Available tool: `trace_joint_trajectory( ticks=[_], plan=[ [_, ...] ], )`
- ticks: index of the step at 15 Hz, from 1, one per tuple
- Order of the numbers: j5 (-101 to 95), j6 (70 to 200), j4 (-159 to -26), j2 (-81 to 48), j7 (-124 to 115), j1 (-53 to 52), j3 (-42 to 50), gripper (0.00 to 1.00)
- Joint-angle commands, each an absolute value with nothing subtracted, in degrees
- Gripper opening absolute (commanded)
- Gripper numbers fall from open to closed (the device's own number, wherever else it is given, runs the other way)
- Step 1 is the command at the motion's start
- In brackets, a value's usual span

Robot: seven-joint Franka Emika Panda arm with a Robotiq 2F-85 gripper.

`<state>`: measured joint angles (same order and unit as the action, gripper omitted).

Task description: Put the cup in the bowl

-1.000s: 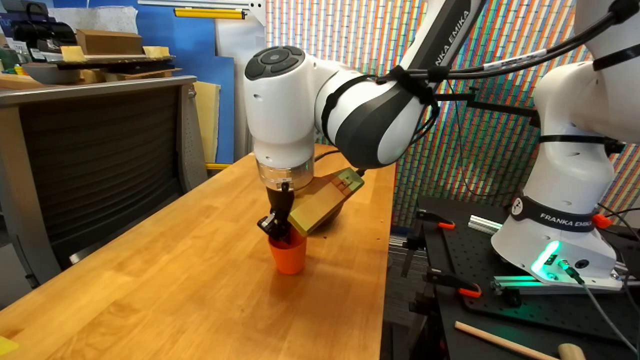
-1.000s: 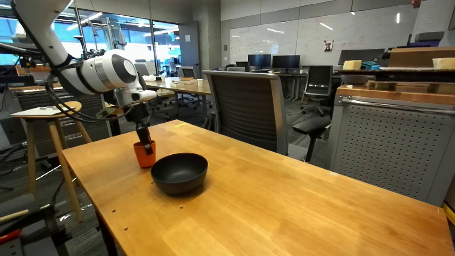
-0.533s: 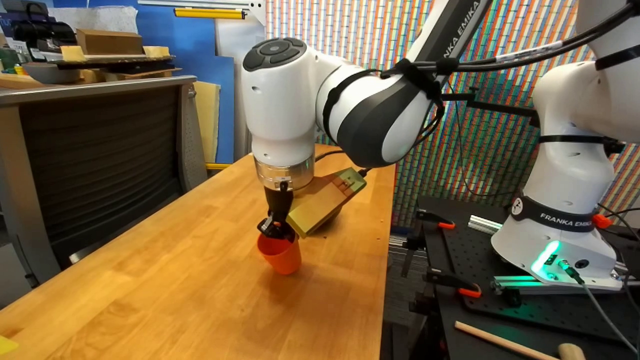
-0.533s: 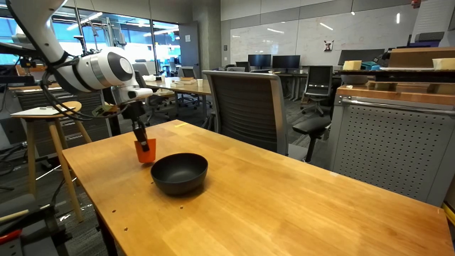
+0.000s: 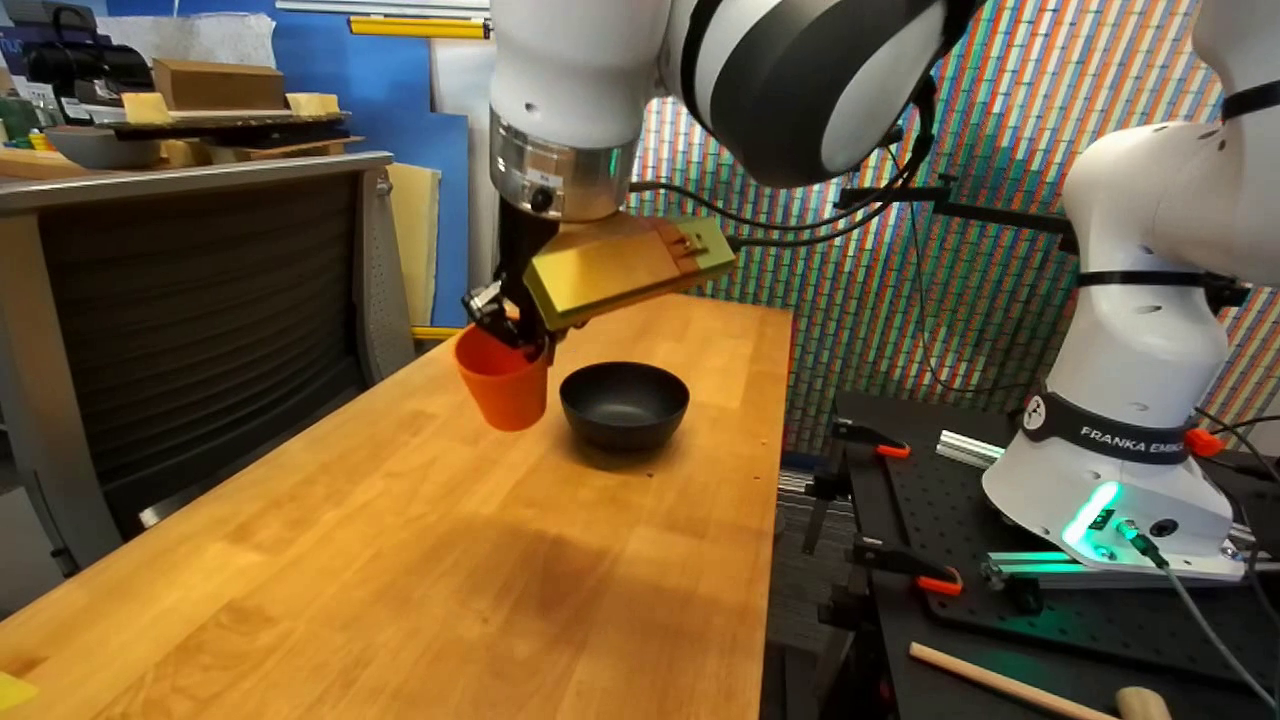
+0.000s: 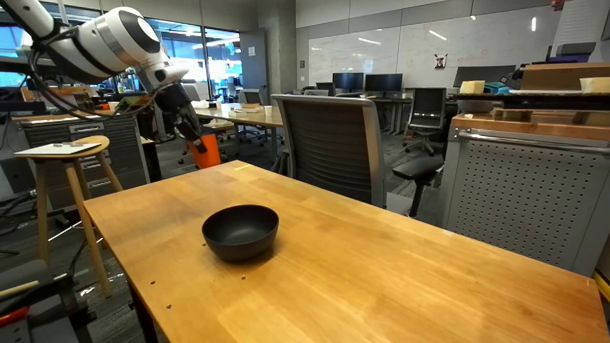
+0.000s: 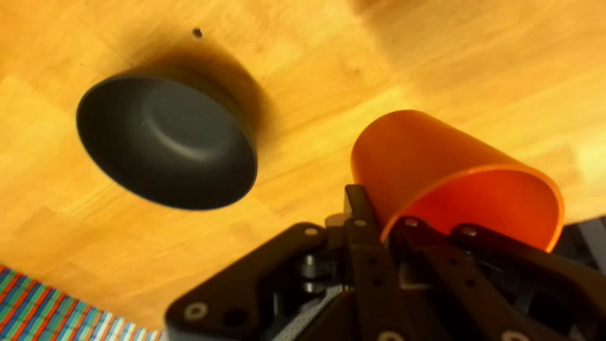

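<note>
1. Cup point(image 6: 209, 152) is up off the table point(image 6: 381, 276); stood there a second ago. Pick looks done, placing isn't.
2. Pincer point(image 7: 384, 220) clamped on the cup wall, jaws nearly together; cup hangs tilted at its tips.
3. Bowl point(image 7: 175, 142) below pincer, off to its side, apart.
4. Wrist view shows one jaw inside cup; in an exterior view cup's side point(image 6: 211, 151) hides it.

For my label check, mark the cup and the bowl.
Cup point(image 5: 508, 398), in an exterior view: on its outer side wall.
Bowl point(image 7: 191, 116), in the wrist view: on its inner floor.
</note>
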<state>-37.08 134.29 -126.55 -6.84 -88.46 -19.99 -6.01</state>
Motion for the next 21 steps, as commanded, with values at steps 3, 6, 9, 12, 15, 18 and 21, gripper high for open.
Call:
trace_joint_trajectory(
  ticks=[3, 6, 9, 12, 15, 18, 21],
  plan=[
    [-52.14, 127.31, -129.96, 0.19, -104.27, -16.46, -7.02, 0.04],
    [-60.5, 121.71, -131.78, 0.52, -111.41, -14.82, -7.6, 0.04],
    [-65.79, 114.01, -134.14, 0.19, -116.56, -13.98, -8.01, 0.05],
    [-63.26, 104.68, -135.19, -2.46, -119.85, -13.78, -8.57, 0.05],
    [-56.14, 101.28, -135.26, -5.5, -119.07, -13.32, -8.64, 0.05],
    [-52.63, 110.52, -135.89, -8.12, -117.83, -12.1, -8.13, 0.05],
    [-55.73, 116.35, -134.55, -11.11, -119.73, -11.95, -7.72, 0.04]
  ],
)
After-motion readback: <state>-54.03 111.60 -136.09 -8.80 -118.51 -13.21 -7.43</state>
